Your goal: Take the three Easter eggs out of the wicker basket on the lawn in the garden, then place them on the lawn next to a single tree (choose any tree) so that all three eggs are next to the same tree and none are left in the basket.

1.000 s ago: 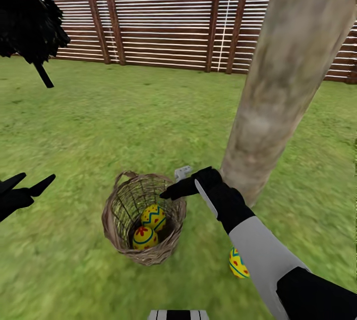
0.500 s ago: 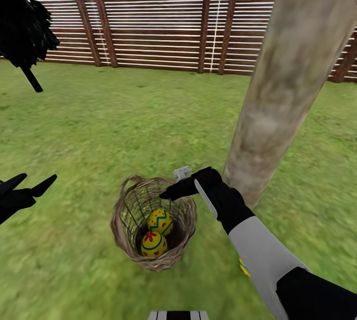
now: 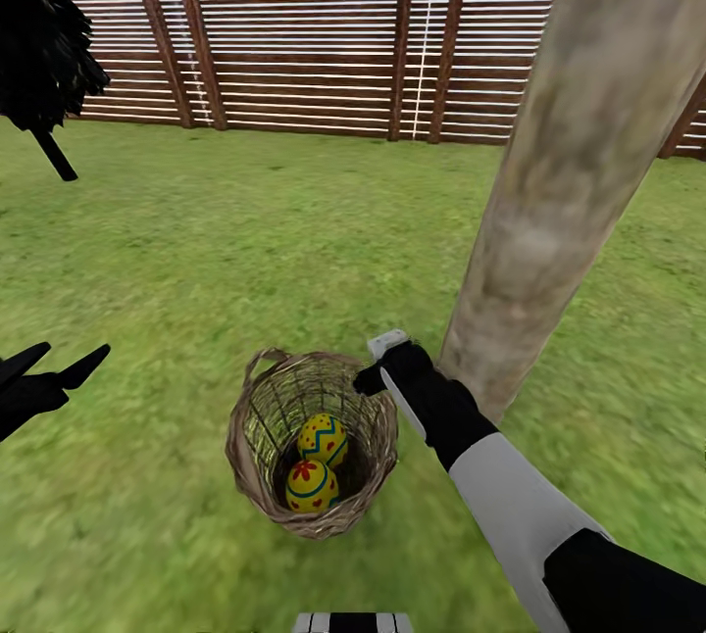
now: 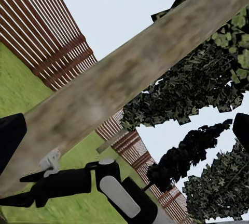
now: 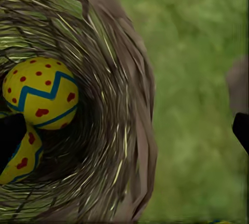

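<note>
Your right end effector [image 3: 373,380] hangs just over the basket [image 3: 312,442], at the rim on the side facing the tree. In the right wrist view its two fingers sit wide apart at the edges of the picture, holding nothing, and the basket rim lies between them rather than an egg. Two eggs are inside: the zigzag egg [image 3: 323,439] and, touching it on your side, the flower egg [image 3: 312,486]. The wrist view shows the zigzag egg [image 5: 41,93] lying beside the other, more fully in view, so I would take that one first.

To do this well, shift toward the basket's middle until the egg, not the wicker wall, sits between the fingers, then come down straight. The weave looks loose (a fingertip could snag a twig and tip the basket), and a painted egg will probably roll if nudged off-centre, so close only once both fingers flank its widest part.

Your left end effector [image 3: 54,366] is well apart, idle, fingers spread and empty.

The grass [image 3: 196,261] is flat and mottled green. The thick pale trunk [image 3: 559,192] rises just beyond the basket, close enough for a short carry. Farther off stands a dark narrow tree [image 3: 39,35], then the slatted brown fence [image 3: 294,65] under pale sky.
</note>
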`<state>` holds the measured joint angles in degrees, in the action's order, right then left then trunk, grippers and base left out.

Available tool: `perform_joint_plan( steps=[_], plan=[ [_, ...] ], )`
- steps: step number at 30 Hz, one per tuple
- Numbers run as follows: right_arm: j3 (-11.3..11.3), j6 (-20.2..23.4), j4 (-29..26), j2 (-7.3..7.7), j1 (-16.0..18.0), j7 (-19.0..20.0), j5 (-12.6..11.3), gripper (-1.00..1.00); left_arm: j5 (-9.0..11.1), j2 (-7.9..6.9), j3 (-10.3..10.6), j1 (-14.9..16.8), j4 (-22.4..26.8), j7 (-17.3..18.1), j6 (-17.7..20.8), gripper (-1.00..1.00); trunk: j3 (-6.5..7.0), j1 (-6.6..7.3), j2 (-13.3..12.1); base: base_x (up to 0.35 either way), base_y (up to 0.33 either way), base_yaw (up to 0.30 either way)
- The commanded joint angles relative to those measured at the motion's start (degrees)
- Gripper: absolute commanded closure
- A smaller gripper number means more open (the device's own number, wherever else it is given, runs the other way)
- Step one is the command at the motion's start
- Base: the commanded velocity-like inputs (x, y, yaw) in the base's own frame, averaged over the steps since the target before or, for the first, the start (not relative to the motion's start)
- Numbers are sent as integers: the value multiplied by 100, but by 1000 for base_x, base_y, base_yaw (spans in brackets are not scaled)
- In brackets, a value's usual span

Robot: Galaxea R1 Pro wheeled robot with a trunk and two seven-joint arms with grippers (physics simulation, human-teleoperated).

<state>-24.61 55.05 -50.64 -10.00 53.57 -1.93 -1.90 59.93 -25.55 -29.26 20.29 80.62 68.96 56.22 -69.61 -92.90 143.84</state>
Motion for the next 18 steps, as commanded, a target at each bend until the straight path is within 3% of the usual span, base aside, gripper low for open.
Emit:
perform_joint_plan(
  steps=[1,6,9,12,15,18],
  plan=[
    [-24,23,34,0,1,-47,-20,-100,18,-2,0,2,2,3,38,-100,-27,-1,4,0,0,0],
    [-93,17,244,0,-4,-70,-16,-100,18,-2,3,1,6,3,38,-100,-94,-9,8,0,0,0],
    [-307,18,257,0,-5,28,-7,-100,18,-2,6,4,6,3,38,-100,-94,-9,8,0,0,0],
    [-743,42,174,0,10,588,2,-100,34,-2,-6,-10,6,9,38,-100,-94,-9,8,0,0,0],
    [-866,158,-358,0,19,1029,5,-100,50,-2,-14,-15,6,51,38,-100,-160,-16,12,0,0,0],
    [-937,227,-687,0,20,1106,5,-100,53,-2,-17,-16,6,61,38,-100,-227,-24,16,0,0,0]
  ],
)
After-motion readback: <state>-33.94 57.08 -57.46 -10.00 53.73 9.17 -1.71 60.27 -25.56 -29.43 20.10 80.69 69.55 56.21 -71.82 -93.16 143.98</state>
